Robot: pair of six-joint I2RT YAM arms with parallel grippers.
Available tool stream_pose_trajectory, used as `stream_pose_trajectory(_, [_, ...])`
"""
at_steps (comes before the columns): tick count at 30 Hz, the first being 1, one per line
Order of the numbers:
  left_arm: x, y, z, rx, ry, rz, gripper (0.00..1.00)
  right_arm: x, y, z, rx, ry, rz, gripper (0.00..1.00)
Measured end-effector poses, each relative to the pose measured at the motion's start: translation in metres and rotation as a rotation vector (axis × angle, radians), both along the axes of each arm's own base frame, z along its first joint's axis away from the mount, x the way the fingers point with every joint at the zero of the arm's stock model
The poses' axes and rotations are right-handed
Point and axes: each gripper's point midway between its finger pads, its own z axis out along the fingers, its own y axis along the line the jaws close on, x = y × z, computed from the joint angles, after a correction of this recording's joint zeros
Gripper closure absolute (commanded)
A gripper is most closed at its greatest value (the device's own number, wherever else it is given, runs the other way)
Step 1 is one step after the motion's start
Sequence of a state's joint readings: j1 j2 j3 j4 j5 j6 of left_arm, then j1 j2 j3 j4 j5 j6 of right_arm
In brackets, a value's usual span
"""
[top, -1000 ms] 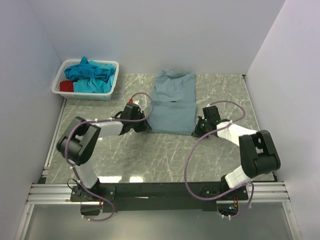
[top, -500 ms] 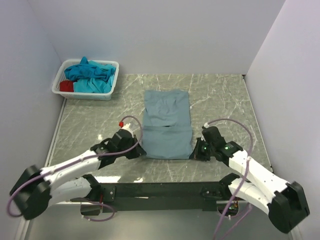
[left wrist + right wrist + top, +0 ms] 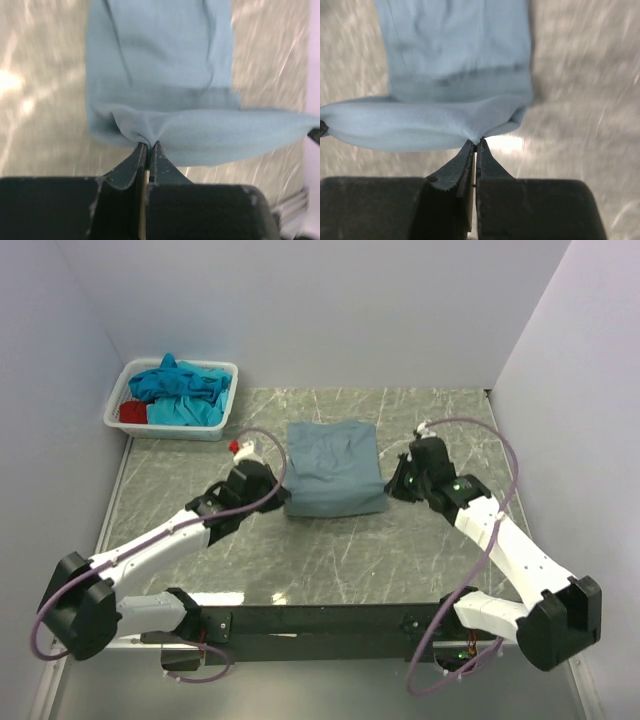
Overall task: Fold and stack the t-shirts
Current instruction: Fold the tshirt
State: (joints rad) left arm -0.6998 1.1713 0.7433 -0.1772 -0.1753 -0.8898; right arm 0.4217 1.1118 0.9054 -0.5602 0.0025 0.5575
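A dusty grey-blue t-shirt [image 3: 333, 468] lies in the middle of the marble table, its near part doubled up over the far part. My left gripper [image 3: 278, 490] is shut on the lifted fold's left corner; in the left wrist view the cloth [image 3: 160, 100] bunches at the closed tips [image 3: 148, 145]. My right gripper [image 3: 397, 485] is shut on the right corner, where the t-shirt [image 3: 455, 75] puckers at the tips [image 3: 475, 142]. Turquoise t-shirts [image 3: 180, 390] and a red one [image 3: 132, 412] sit crumpled in the basket.
A white plastic basket [image 3: 218, 423] stands at the far left corner against the wall. White walls close the table in at the back, left and right. A black rail [image 3: 320, 625] with the arm bases runs along the near edge.
Both grippers dragged the grey-blue t-shirt toward the near edge, then carried its near hem up and away over the far part, so the shirt now shows as a shorter rectangle.
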Motion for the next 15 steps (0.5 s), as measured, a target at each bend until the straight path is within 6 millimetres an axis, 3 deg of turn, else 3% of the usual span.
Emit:
stream_pose_trajectory(3, [0.038, 0.009, 0.017, -0.022, -0.049, 0.049, 1.00, 0.030, -0.006, 0.018, 0.011, -0.052, -0.024, 1.00])
stream_pose_trajectory(8, [0.087, 0.003, 0.044, -0.029, -0.115, 0.053, 1.00, 0.066, -0.010, 0.031, 0.029, -0.094, -0.029, 1.00])
stream_pose_trajectory(15, [0.146, -0.002, 0.051, -0.026, -0.126, 0.041, 1.00, 0.115, -0.015, 0.043, 0.062, -0.105, -0.043, 1.00])
